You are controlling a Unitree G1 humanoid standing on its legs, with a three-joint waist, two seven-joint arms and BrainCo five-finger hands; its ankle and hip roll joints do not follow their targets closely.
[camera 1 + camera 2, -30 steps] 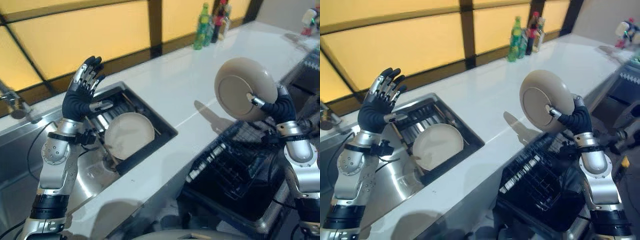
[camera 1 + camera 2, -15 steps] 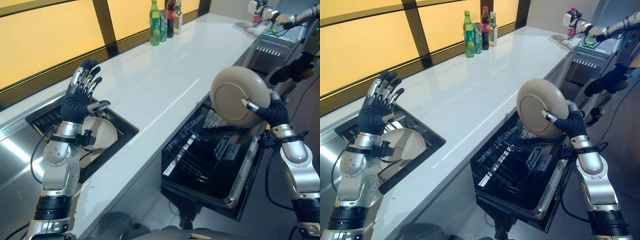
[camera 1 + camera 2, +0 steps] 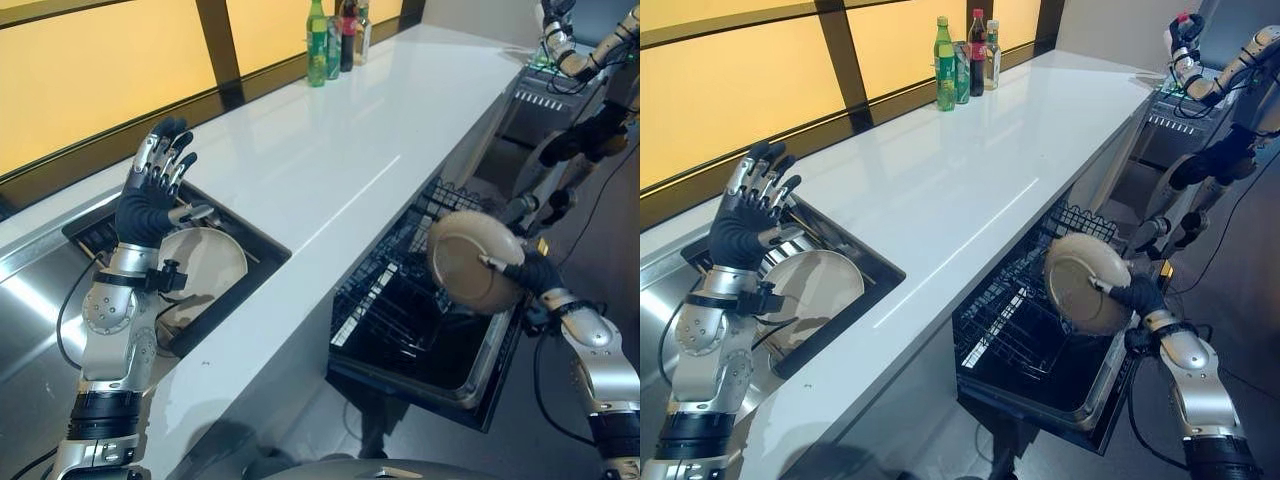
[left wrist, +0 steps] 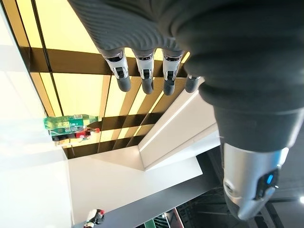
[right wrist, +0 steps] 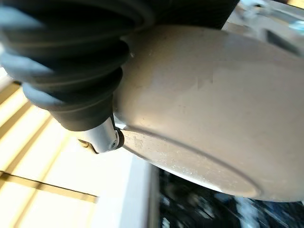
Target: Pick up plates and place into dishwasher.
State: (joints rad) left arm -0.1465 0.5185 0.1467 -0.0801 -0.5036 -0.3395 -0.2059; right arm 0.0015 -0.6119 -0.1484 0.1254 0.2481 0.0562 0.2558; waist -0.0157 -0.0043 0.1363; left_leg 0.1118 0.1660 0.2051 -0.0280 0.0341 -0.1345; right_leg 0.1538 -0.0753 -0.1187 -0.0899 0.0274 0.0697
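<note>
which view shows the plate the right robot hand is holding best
The left eye view: the whole held plate shows there, on edge over the open dishwasher rack, pinched by the right robot hand. The right eye view shows the same a little smaller. The right wrist view shows part of its underside, very close. The left wrist view looks elsewhere.

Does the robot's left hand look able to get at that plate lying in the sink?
Probably yes: the left hand is held open, fingers up, well above the plate in the sink, holding nothing, and nothing lies between them.
</note>
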